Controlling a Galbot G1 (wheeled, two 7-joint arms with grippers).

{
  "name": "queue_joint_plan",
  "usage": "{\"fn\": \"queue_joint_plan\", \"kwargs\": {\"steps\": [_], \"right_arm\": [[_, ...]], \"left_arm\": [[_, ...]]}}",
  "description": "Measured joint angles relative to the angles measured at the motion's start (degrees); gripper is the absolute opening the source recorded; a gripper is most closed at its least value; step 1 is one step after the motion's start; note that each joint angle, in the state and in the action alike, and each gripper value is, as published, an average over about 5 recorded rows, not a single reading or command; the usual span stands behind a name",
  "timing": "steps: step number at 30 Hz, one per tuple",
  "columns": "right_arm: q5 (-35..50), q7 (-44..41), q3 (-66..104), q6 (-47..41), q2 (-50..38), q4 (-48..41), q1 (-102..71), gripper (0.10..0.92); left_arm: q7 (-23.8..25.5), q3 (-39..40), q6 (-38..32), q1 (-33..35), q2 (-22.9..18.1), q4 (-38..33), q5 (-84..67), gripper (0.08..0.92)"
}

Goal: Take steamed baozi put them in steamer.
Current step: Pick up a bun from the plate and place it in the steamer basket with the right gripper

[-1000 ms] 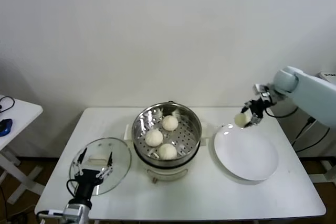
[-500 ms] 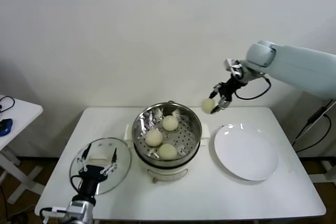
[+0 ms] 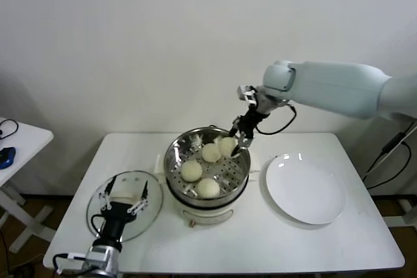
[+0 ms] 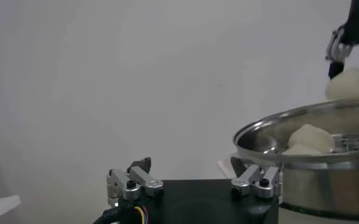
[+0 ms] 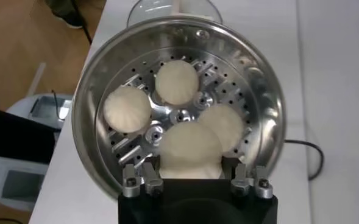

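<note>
The round, shiny stainless-steel steamer (image 3: pixel 207 161) with a perforated tray stands upright near the middle of the white rectangular table (image 3: pixel 260 239), its mouth facing up. Being round, it has no long axis. Three smooth off-white dome-shaped baozi (image 3: pixel 191 170) sit dome-up on the tray, apart from one another.

The right gripper (image 3: pixel 238 136) reaches over the steamer's far right rim, its fingers clamped on a fourth off-white baozi (image 3: pixel 227 146), which hangs above the tray and inside the rim's outline. The left gripper (image 3: pixel 124 194) hovers over the round glass lid (image 3: pixel 125 213) that lies flat on the table to the steamer's left; its fingers stand apart with nothing between them.

The head view alone shows the flat round white plate (image 3: pixel 305 190) lying to the steamer's right. The right wrist view looks straight down into the pot, showing the held bun (image 5: pixel 189 150) between the finger pads (image 5: pixel 134 181) and partly covering one of the three resting buns. The left wrist view looks from the side: it shows the steamer's rim (image 4: pixel 307 125) in profile, the held bun (image 4: pixel 348 84) raised above that rim, and the left gripper's spread fingertips (image 4: pixel 255 180).
</note>
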Motion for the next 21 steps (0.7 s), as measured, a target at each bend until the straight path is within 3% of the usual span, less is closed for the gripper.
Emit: {"fn": "queue_joint_plan", "kwargs": {"steps": [21], "right_arm": [[-2.58, 0.43, -1.91, -0.16, 4.12, -3.04, -4.94, 0.662]], "left_arm": [[0.07, -0.50, -0.18, 0.41, 0.03, 0.30, -0.51, 0.823]]}}
